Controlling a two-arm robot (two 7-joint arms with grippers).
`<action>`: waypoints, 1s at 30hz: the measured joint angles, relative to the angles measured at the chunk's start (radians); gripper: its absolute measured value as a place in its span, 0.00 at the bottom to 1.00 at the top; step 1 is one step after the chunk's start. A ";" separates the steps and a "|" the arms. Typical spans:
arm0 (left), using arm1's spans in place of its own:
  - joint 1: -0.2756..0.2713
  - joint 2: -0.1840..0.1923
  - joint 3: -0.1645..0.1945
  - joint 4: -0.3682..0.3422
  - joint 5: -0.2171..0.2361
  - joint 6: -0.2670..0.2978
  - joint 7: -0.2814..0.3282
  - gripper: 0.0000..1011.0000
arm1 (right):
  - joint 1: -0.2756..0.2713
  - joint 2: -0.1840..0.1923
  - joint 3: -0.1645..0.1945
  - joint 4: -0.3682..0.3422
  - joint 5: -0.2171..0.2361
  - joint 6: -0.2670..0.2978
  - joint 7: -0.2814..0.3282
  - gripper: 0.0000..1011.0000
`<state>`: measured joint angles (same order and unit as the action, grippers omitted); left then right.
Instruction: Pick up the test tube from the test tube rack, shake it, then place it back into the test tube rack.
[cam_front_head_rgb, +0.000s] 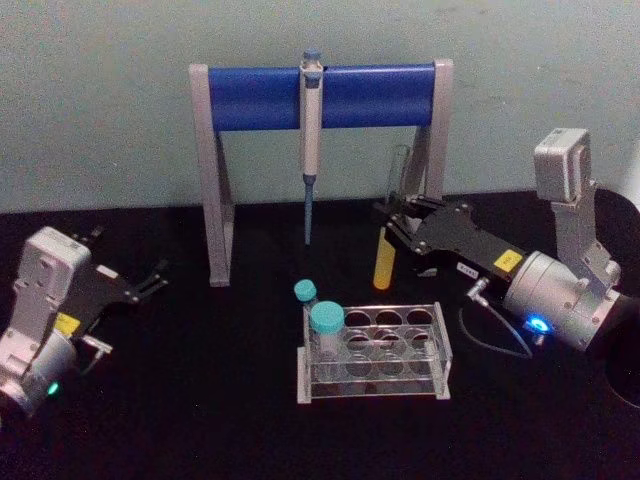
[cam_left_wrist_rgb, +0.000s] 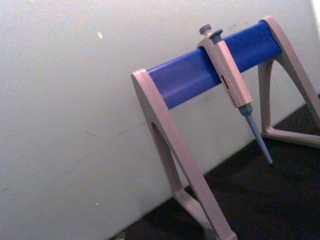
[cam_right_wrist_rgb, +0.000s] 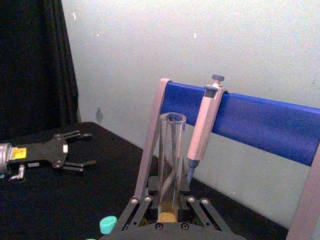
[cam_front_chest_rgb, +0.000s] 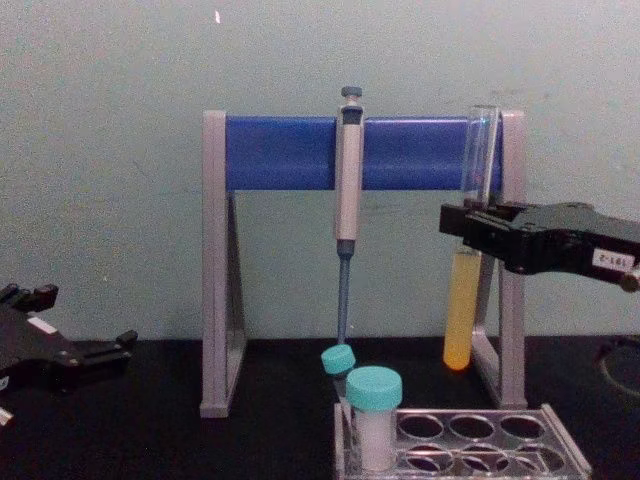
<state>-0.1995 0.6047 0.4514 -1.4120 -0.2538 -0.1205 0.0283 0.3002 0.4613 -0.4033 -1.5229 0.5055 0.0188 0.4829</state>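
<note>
Yellow-filled test tube (cam_front_chest_rgb: 460, 310) is clamped upright by right gripper (cam_front_chest_rgb: 468, 228), clear of test tube rack (cam_front_head_rgb: 372, 335). Pickup judged done; shaking, return outstanding. Left gripper (cam_front_head_rgb: 152, 282) is parked leftward, fingers spread.

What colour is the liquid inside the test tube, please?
Yellow, low in the test tube; clearest in the chest view.

The bench (cam_front_head_rgb: 180, 420) has a black top that runs back to a pale wall (cam_front_head_rgb: 100, 100). The grey-and-blue pipette stand (cam_front_head_rgb: 250, 97) rests on it at the rear, both feet down. The low clear test tube rack (cam_front_head_rgb: 400, 375) sits flat in front of the stand's right half.
</note>
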 joint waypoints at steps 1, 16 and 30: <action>0.000 0.000 0.000 0.000 0.000 0.000 0.000 1.00 | -0.001 0.000 0.001 0.000 -0.001 0.000 -0.001 0.23; 0.000 0.000 0.000 0.000 0.000 0.000 0.000 1.00 | -0.068 0.052 0.058 -0.089 -0.021 0.021 -0.053 0.23; 0.000 0.000 0.000 0.000 0.000 0.000 0.000 1.00 | -0.146 0.094 0.045 -0.195 0.043 0.090 0.010 0.23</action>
<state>-0.1996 0.6047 0.4514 -1.4120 -0.2539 -0.1206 0.0283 0.1542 0.5555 -0.3583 -1.7180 0.5482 0.1086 0.4933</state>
